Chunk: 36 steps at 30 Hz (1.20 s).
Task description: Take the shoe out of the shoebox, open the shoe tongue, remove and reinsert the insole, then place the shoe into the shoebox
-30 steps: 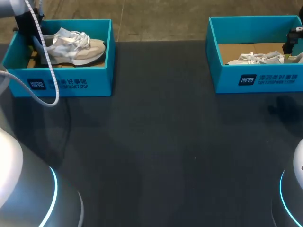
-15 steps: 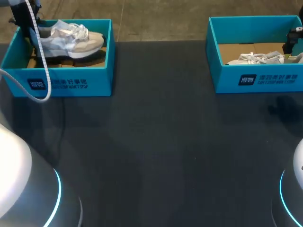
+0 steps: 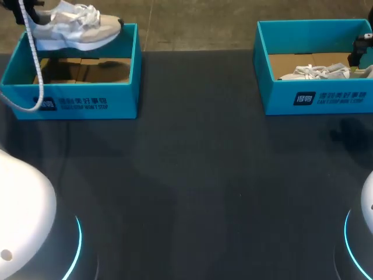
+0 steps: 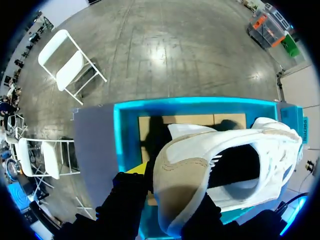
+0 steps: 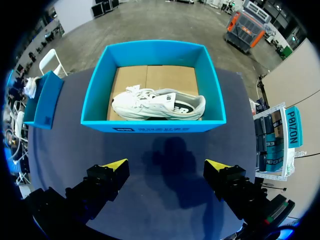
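A white and beige sneaker (image 3: 73, 26) hangs level above the left teal shoebox (image 3: 76, 102), clear of its rim. My left gripper (image 4: 167, 200) is shut on the sneaker's heel (image 4: 182, 175), one finger on each side; one yellow tip (image 4: 137, 167) shows beside it. Under the sneaker, the box's cardboard floor (image 4: 195, 121) is bare. My right gripper (image 5: 165, 167) hovers open over the dark table, in front of the right teal shoebox (image 5: 150, 122). A white shoe (image 5: 157, 105) stands upright in that box.
The dark table (image 3: 192, 175) stretches between the two boxes. The right shoebox (image 3: 315, 96) with its white shoe (image 3: 317, 71) stands at the far right, the left box at the far left. A white cable (image 3: 32, 64) hangs over the left box's front.
My left gripper has lifted the sneaker straight up out of the left box, from resting inside to above the rim. The right arm has not moved.
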Available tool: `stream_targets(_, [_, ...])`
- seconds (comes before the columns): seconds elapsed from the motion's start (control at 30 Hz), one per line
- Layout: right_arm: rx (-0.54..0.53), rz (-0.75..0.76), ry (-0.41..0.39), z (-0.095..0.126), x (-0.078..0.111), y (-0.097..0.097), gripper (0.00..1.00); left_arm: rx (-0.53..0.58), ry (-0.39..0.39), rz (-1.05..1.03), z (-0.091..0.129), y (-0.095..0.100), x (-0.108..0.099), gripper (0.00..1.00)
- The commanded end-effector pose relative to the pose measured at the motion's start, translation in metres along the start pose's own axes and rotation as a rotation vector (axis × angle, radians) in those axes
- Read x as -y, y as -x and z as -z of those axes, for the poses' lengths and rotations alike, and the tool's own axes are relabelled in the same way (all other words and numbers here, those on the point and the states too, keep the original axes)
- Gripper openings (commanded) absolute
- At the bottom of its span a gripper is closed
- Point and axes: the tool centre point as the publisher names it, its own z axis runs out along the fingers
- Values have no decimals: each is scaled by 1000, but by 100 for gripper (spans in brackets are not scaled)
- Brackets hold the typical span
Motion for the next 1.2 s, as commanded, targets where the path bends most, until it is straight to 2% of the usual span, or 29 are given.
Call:
stream_targets(0.03, [1,0,2,0,1,0,100,5,-85,-2,40,-3,-25,0])
stream_targets(0.27, [1,0,2,0,1,0,100,-10,-168,-12,75,-4,-30,0])
stream_targets(0.4, [1,0,2,0,1,0,100,-10,-204,-20,86,-5,-33,0])
stream_targets(1.2, [1,0,2,0,1,0,100,-10,-204,-20,86,-5,-33,0])
